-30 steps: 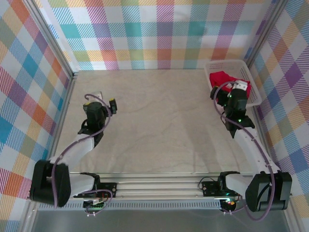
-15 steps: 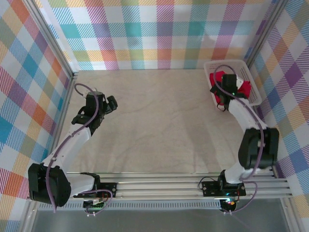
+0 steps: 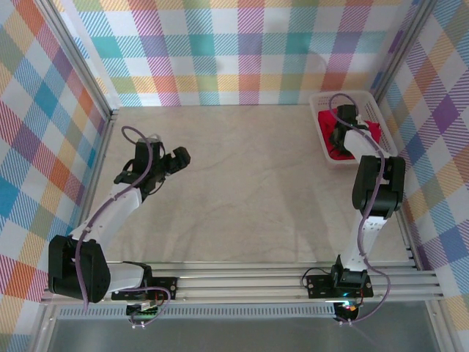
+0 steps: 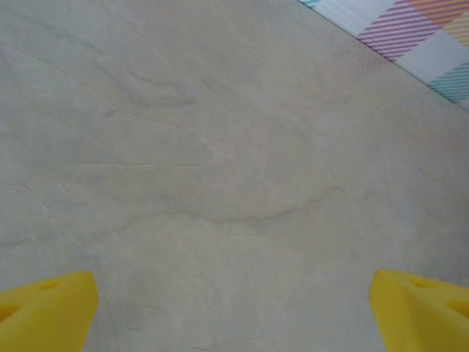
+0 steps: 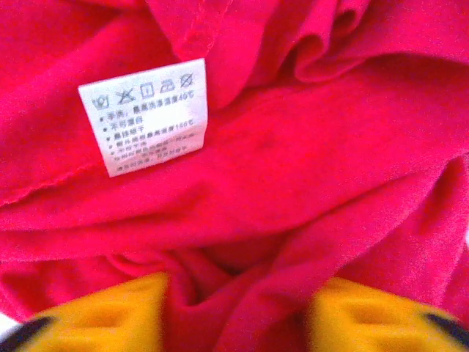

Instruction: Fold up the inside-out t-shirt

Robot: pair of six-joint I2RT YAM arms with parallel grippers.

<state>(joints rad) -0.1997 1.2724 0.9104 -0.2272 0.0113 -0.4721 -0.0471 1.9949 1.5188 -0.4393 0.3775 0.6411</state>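
Plaid walls point(image 3: 220, 51) are ringing a beige table point(image 3: 242, 183) bearing a white basket point(image 3: 320, 99). The shirt point(image 5: 308, 139) is lying crumpled in the basket, tag point(image 5: 144, 116) showing. The right claw point(image 5: 234, 308) is reaching into the basket, pinching a shirt fold between its fingers. The left claw point(image 4: 234, 304) is hovering well left of the basket, fingers spread wide.
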